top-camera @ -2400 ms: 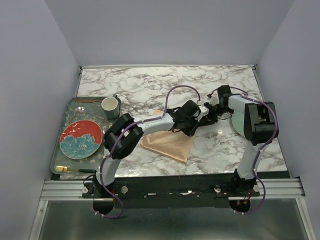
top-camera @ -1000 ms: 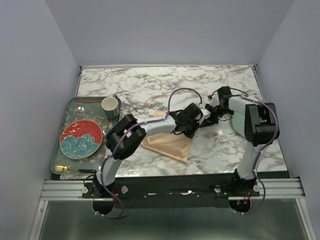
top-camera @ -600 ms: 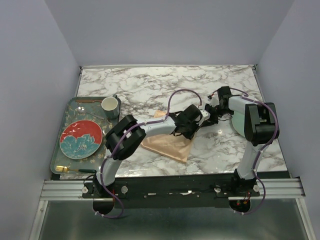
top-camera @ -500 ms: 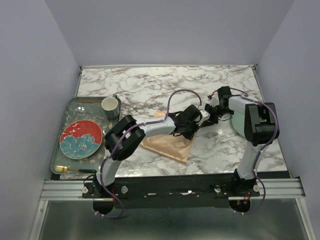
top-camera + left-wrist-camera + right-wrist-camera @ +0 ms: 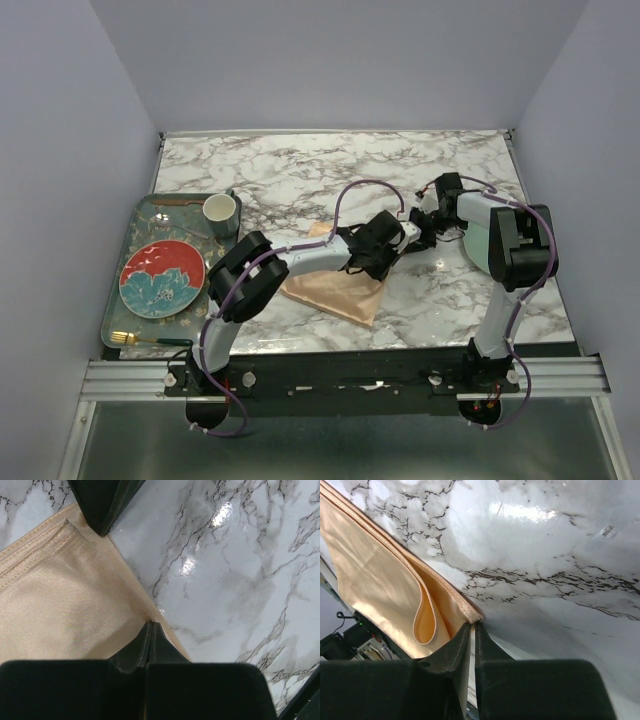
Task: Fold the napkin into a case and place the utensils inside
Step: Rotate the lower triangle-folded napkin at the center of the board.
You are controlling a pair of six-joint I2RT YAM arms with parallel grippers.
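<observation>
Closing left gripper (image 5: pixel 150 630) fully since 1 second ago, now pinching the napkin (image 5: pixel 335 290) at its right edge, fingers pressed together. Pinching a folded napkin corner with right gripper (image 5: pixel 472 627), fingers almost touching. Lying flat mid-way across the table (image 5: pixel 300 170), partly under the left arm, long axis slanting from left to near-right. Resting utensils (image 5: pixel 128 340) on the tray (image 5: pixel 112 300) at its near and far ends, well apart from napkin.
</observation>
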